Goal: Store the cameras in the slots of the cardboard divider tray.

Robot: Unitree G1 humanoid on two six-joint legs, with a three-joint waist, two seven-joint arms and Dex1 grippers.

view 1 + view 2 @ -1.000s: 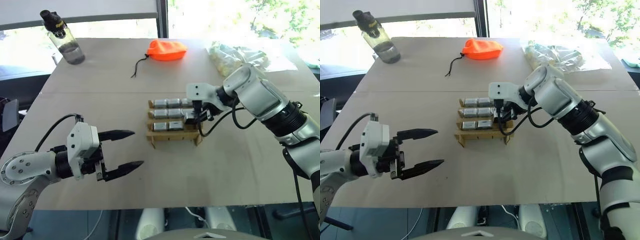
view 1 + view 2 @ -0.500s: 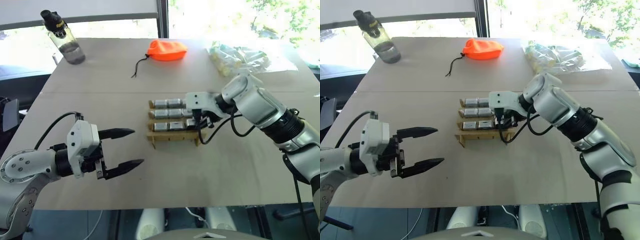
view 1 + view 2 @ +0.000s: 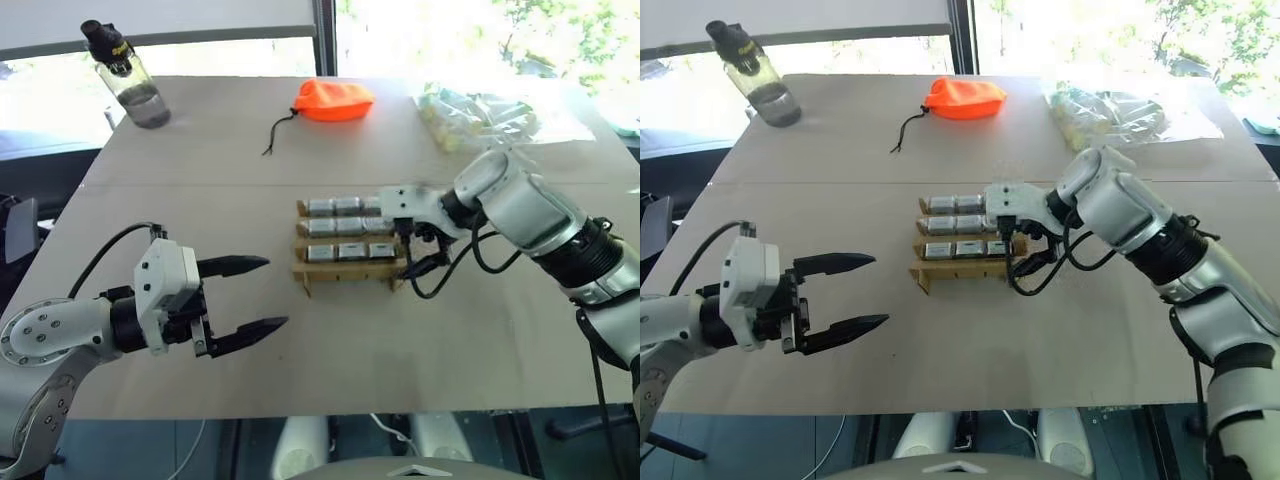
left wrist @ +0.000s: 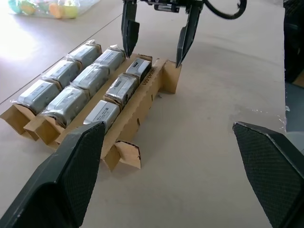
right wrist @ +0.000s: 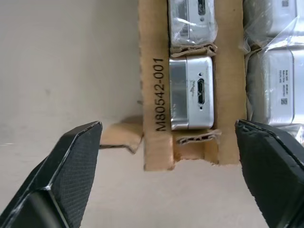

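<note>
With its two black fingers spread wide and nothing between them, the right gripper hangs just above the right end of the cardboard divider tray, one fingertip to either side of the front row's end slot. A silver-grey camera sits in that slot, port face up, clear of both fingers. All three rows look full from the head views: nine cameras in three stepped lines, the tray standing near the middle of the table.

Well off to the tray's left, the left gripper hovers over bare table, its fingers also wide apart and empty.

Going by this, the storing seems done or all but done, and what remains is to get the right hand away cleanly. The risk is in that withdrawal. The fingertips stand close to the tray's notched end wall, and a sideways or backward pull before lifting could catch the cardboard and drag or tip the light tray, spilling seated cameras. The black cable looping below the right wrist hangs near the tray's front right corner and could snag it the same way. I cannot tell whether the end camera is seated fully; if it stands proud, a brushing finger might flick it out.

An orange drawstring pouch lies near the far edge, a water bottle at the far left corner, a clear bag toward the far right.
</note>
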